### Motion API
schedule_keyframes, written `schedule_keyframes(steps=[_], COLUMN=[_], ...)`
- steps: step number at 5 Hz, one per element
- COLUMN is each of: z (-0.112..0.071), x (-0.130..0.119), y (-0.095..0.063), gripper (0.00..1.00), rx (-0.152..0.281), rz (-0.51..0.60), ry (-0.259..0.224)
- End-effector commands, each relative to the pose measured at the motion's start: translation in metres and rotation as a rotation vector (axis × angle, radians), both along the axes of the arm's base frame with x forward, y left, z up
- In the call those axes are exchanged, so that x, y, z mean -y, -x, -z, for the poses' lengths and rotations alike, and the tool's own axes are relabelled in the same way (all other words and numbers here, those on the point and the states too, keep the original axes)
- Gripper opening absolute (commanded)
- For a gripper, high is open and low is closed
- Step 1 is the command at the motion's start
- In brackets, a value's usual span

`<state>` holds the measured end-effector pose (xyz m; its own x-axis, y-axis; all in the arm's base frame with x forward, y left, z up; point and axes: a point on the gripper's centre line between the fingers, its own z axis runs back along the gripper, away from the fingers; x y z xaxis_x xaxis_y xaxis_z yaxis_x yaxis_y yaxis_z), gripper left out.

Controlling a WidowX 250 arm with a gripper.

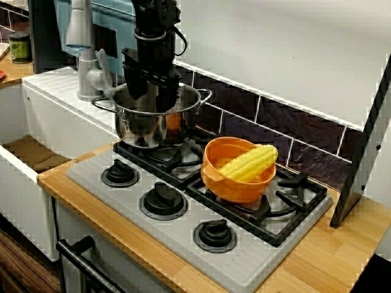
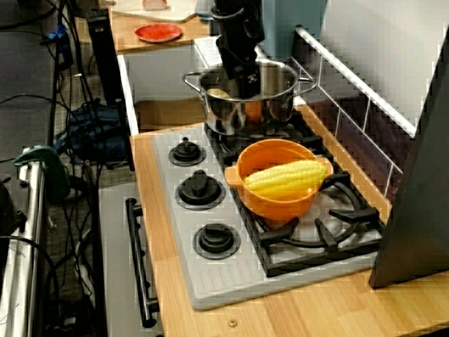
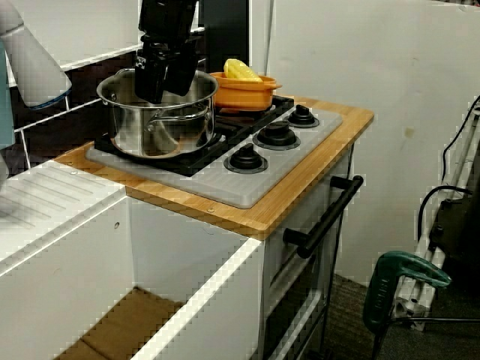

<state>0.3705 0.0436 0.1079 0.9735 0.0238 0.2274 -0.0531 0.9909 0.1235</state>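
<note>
In the view across the knobs, the wooden bench [image 1: 317, 256] is carrying a grey hob [image 1: 244, 268] along its front edge. Three black knobs [image 1: 163, 201] are sitting in a row on the hob's near strip.

Behind them a black grate [image 1: 299, 195] is covering the burners. On the grate's right half, toward the right end of the bench, an orange bowl [image 1: 235, 186] is standing upright. A yellow corn cob [image 1: 249, 163] is lying across it, its tip poking over the far rim.

On the left half of the grate, at the hob's far left corner, a steel pot [image 1: 143, 125] is standing upright, just beside the bowl but not touching it. Its shiny wall is showing an orange reflection.

The black tool [image 1: 151, 101] is hanging straight down inside the pot, below the rim, with its fingers standing apart. The view from the sink end is showing the same gap between them. Nothing is showing between the fingers, and they are not touching the bottom.

Past the pot, a tap [image 1: 82, 55] is standing at the white sink edge to the left, and a dark tiled wall [image 1: 293, 125] is running along the back edge of the bench.
</note>
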Motion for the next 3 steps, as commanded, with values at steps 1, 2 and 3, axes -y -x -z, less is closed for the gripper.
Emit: schedule_keyframes(steps=[1,2,3], z=[-0.0141,-0.0109,-0.0081], x=[-0.0085,-0.0058,-0.0035], y=[-0.0011,-0.0015,-0.002], gripper=[1.0,1.0,1.0], rx=[0.054,0.051,0.042], rz=[-0.026,-0.024,-0.022], ry=[0.001,-0.001,-0.003])
